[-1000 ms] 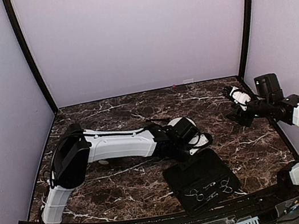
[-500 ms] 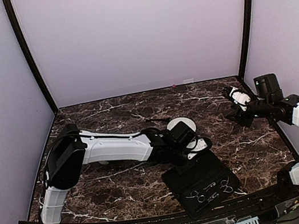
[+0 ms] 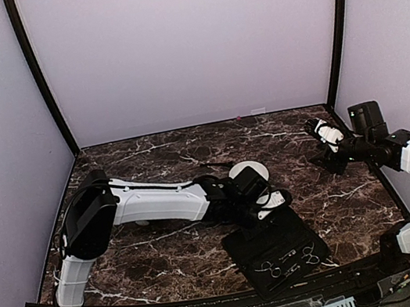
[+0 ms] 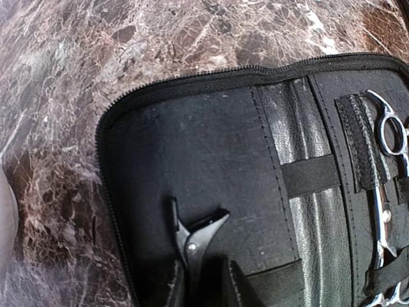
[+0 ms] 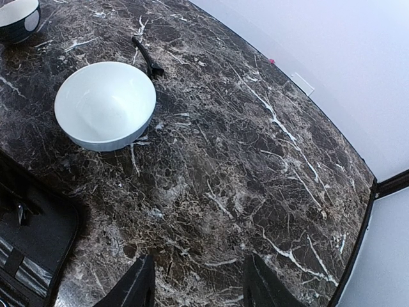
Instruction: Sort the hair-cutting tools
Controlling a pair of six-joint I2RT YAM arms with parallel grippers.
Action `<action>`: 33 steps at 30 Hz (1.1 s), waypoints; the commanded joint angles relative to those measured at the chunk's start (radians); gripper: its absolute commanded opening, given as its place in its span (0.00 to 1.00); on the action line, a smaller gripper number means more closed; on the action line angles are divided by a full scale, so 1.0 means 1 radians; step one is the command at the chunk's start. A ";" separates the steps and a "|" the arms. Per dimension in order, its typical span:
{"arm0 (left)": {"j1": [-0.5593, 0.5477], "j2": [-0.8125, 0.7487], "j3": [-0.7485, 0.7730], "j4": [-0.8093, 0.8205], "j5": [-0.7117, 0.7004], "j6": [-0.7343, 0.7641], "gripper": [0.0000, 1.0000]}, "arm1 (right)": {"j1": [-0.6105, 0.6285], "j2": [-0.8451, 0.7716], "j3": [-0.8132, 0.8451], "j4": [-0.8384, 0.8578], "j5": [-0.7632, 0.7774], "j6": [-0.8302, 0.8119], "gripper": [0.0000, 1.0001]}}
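The table [image 5: 255, 160] is dark brown marble, veined all over in white and tan. The case [image 4: 204, 160] is matt black, with a glossier black leather strip and black elastic bands. The scissors [image 4: 382, 214] are bright silver; the clip [image 4: 192, 240] is black with one silvery rivet. The bowl [image 5: 105, 105] is plain white. The walls [image 3: 186, 45] are pale lilac — the corner posts [image 3: 41, 79] black.

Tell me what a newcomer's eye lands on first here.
The open black case lies at the near edge of the marble table, with silvery scissors strapped inside. The left gripper hangs over it, a dark clip at its fingertips. Behind stands a white bowl; the right gripper gapes empty.
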 commanded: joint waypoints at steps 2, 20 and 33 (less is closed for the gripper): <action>-0.015 -0.057 0.006 -0.101 0.036 -0.018 0.25 | -0.006 0.004 -0.013 0.007 -0.012 -0.002 0.47; 0.120 -0.338 -0.070 -0.022 -0.277 -0.086 0.63 | -0.005 0.004 -0.010 0.006 -0.010 -0.002 0.47; 0.430 -0.169 0.036 0.032 0.024 -0.148 0.62 | -0.006 0.016 -0.008 0.001 -0.019 -0.005 0.47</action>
